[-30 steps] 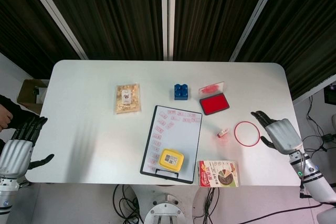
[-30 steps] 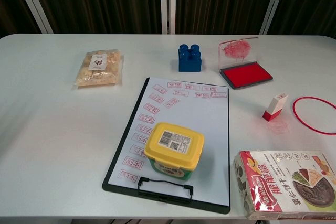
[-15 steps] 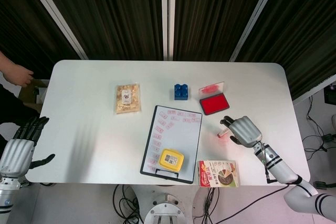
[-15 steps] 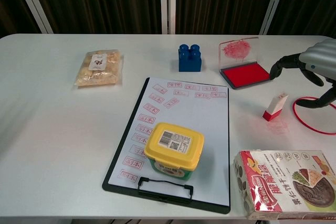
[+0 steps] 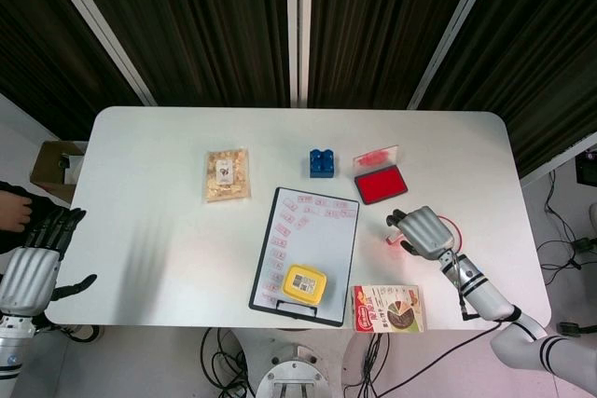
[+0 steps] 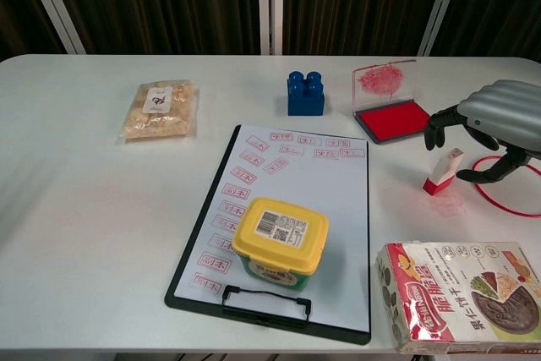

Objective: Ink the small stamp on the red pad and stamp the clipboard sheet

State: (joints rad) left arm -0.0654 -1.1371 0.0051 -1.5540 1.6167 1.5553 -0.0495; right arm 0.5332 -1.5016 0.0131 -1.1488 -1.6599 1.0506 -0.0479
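The small stamp [image 6: 443,171], white with a red base, stands upright on the table right of the clipboard. My right hand [image 6: 494,123] hovers over it with fingers curled down on its left and the thumb on its right, not gripping it. In the head view the right hand [image 5: 423,231] hides most of the stamp [image 5: 393,238]. The red ink pad [image 6: 396,120] lies open just behind, its lid raised. The clipboard sheet [image 6: 325,200] carries several red prints. My left hand [image 5: 33,263] hangs open off the table's left edge.
A yellow-lidded tub [image 6: 280,238] sits on the clipboard's lower part. A blue brick [image 6: 305,93] and a snack bag [image 6: 160,109] lie at the back. A red ring [image 6: 507,188] lies under my right hand, a biscuit box [image 6: 461,298] near the front edge.
My right hand has come in from the right table edge to above the stamp and lowered its fingers around it. The left hand has stayed put.
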